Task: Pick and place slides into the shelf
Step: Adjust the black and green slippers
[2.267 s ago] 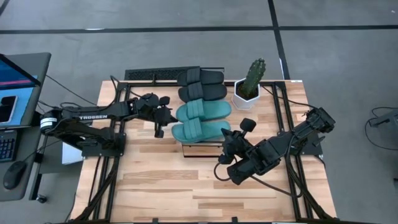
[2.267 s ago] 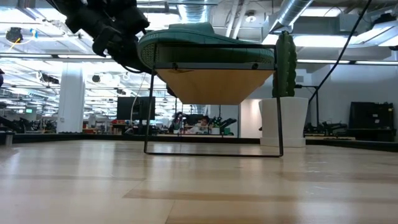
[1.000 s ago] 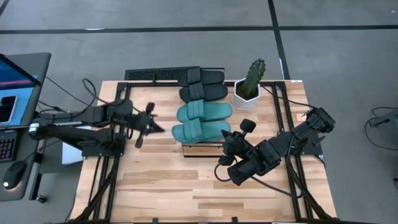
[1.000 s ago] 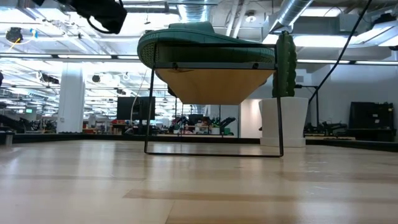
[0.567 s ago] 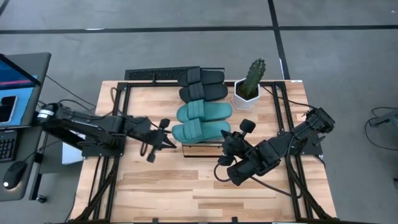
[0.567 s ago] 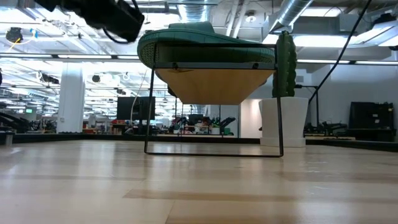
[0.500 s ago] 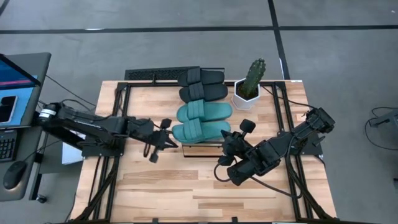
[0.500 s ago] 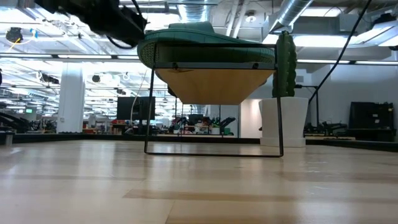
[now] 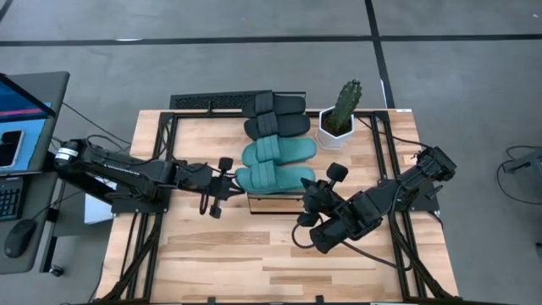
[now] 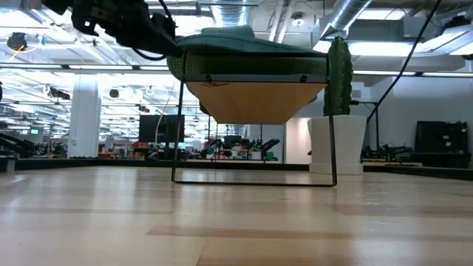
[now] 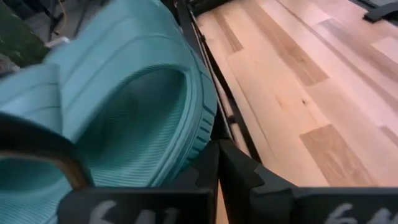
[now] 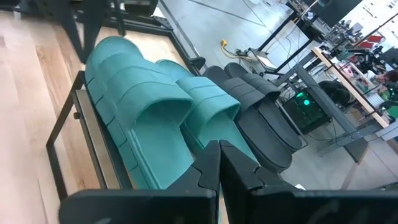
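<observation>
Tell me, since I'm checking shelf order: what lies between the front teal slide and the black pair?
The second teal slide lies between the front teal slide and the black slides, seen in the high view.

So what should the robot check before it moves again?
1. All four slides on the shelf: ok. Two black slides lie at the far end and two teal slides at the near end.
2. Left claw shut: ok. It sits at the end of the nearest teal slide.
3. Left claw touching that slide: cannot tell.
4. Right claw shut and holding nothing: ok. It waits by the shelf's near right corner.
5. Nearest teal slide fully on the plank: not ok; its end hangs past the shelf's edge.
6. Cactus upright beside the shelf: ok.
</observation>
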